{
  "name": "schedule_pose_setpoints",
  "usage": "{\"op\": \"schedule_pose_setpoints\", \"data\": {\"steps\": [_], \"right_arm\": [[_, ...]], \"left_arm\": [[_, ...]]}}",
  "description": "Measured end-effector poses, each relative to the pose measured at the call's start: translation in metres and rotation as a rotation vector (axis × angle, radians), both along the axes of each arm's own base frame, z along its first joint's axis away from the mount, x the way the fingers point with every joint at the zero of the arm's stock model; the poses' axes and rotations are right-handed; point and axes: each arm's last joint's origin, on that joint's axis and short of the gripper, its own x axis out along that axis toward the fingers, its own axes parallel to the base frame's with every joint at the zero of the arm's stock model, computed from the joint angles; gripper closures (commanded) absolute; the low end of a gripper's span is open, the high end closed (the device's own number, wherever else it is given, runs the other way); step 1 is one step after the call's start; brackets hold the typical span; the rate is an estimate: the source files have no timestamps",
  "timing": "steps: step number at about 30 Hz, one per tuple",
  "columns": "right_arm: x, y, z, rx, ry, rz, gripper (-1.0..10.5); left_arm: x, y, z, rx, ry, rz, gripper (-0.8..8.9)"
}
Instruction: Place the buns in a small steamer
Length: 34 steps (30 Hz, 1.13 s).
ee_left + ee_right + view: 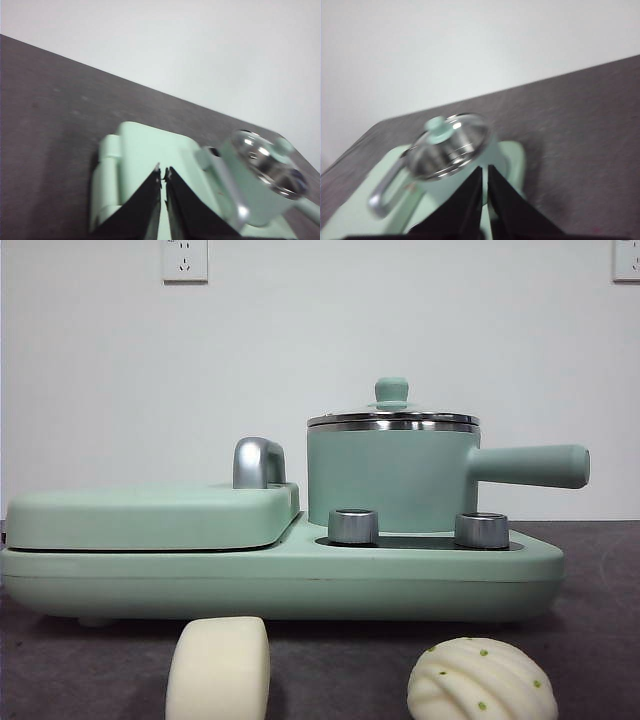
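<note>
Two buns sit on the dark counter [600, 570] at the front, just ahead of the mint-green cooker base [300, 575]: 1 smooth bun [218, 668] standing on its side toward the left, and 1 ridged bun [482, 680] w/ green specks toward the right, well apart from each other, neither touching the base. One steamer [392, 475] stands on the right half of the base, lid on w/ 1 green knob [391, 391] on top, steel rim under the lid, 1 straight handle [530, 466] pointing right. Two steel dials [353, 526] sit on the base in front of the steamer. One flat lidded griddle [150, 515] fills the left half, w/ 1 steel loop handle [258, 462] at its right edge, beside the steamer. Two wall sockets [185, 259] show at the top edge of the front view. No arm shows in the front view. Left end effector [163, 172] hangs back in front of the griddle, jaws nearly together w/ only a thin slit between, holding nothing. Right end effector [484, 172] hangs back in front of the cooker, jaws likewise almost closed, empty. Both wrist views are blurred.
</note>
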Motion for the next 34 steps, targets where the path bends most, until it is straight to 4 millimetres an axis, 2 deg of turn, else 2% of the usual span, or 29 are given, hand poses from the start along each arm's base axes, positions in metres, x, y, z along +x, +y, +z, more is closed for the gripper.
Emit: {"op": "schedule_pose_setpoints", "data": {"steps": [5,11,15,20,22,25,26,29,34], "right_arm": [[-0.007,0.003,0.034,-0.024,0.059,0.115,9.3],[-0.004,0.005,0.066,-0.104,0.069,0.224,9.3],[0.002,0.007,0.08,-0.151,0.069,0.323,9.3],[0.008,0.009,0.084,-0.169,0.058,0.413,9.3],[0.008,0.009,0.083,-0.172,0.067,0.415,9.3],[0.008,0.009,0.082,-0.174,0.076,0.418,8.0],[0.007,0.009,0.082,-0.175,0.081,0.418,7.0],[0.007,0.009,0.081,-0.176,0.088,0.415,4.7],[0.007,0.009,0.081,-0.175,0.088,0.415,4.4]], "left_arm": [[0.006,-0.002,0.04,0.03,0.034,-0.082,7.94],[0.022,-0.006,0.078,0.051,0.08,-0.214,7.94],[0.034,-0.01,0.094,0.053,0.114,-0.343,7.93],[0.046,-0.013,0.105,0.036,0.122,-0.487,7.74],[0.047,-0.013,0.105,0.036,0.124,-0.495,7.16],[0.048,-0.014,0.104,0.043,0.129,-0.498,5.35],[0.049,-0.014,0.103,0.046,0.13,-0.499,4.66],[0.052,-0.014,0.102,0.05,0.133,-0.501,3.58],[0.06,-0.015,0.099,0.044,0.163,-0.506,3.17]]}}
